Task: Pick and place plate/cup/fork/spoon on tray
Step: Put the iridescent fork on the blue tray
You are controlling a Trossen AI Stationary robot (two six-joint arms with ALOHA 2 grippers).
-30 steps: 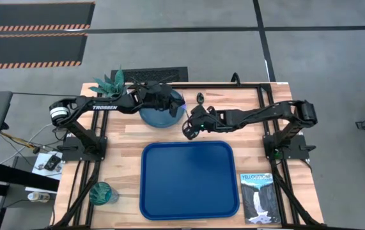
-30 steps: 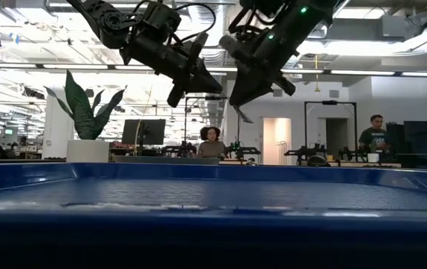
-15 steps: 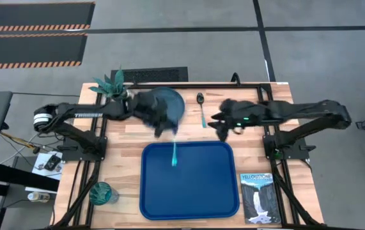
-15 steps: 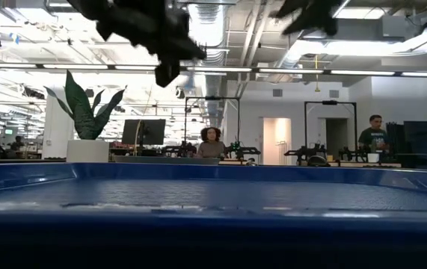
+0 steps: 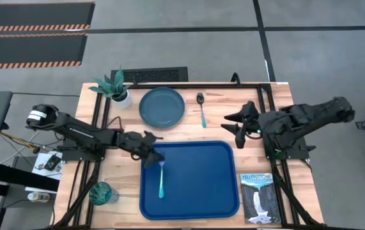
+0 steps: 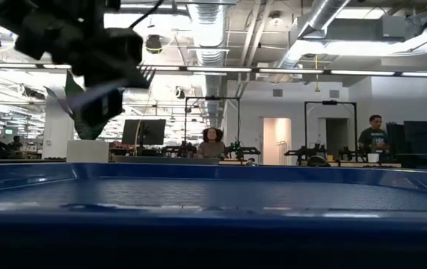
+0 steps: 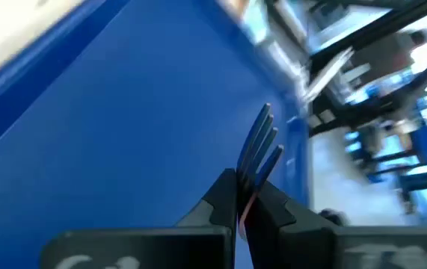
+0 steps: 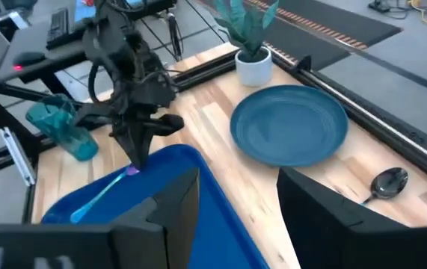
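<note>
My left gripper (image 5: pixel 151 155) is shut on the fork (image 5: pixel 161 180) above the far left corner of the blue tray (image 5: pixel 201 191). The fork's tines (image 7: pixel 262 142) stick out past the fingers, and its light blue handle (image 8: pixel 97 198) runs toward the near edge. My right gripper (image 5: pixel 236 124) stands open over the bare table, to the right of the spoon (image 5: pixel 202 108), and touches nothing. The teal plate (image 5: pixel 162 107) lies flat at the far side of the table. The cup (image 5: pixel 102 193) stands at the near left, off the tray. My left gripper pinches the fork's neck (image 7: pixel 247 196), just below the tines, between its two fingers. The fingers (image 8: pixel 134 153) come in at a low slant from the left and lie across the fork. The fork is lifted clear of the tray, its handle slanting away below the fingers toward the near edge.
A white pot with a teal plant (image 5: pixel 115 86) stands at the far left corner. A waterfall-cover book (image 5: pixel 257 197) lies at the near right beside the tray. Black frame rails run along both sides of the table. People show in the room beyond.
My left gripper has carried the fork from beside the plate toward the near left, and it now hangs over the tray's far left corner with the handle pointing at the near edge. My right gripper has drawn back from the left gripper toward the table's right edge.
</note>
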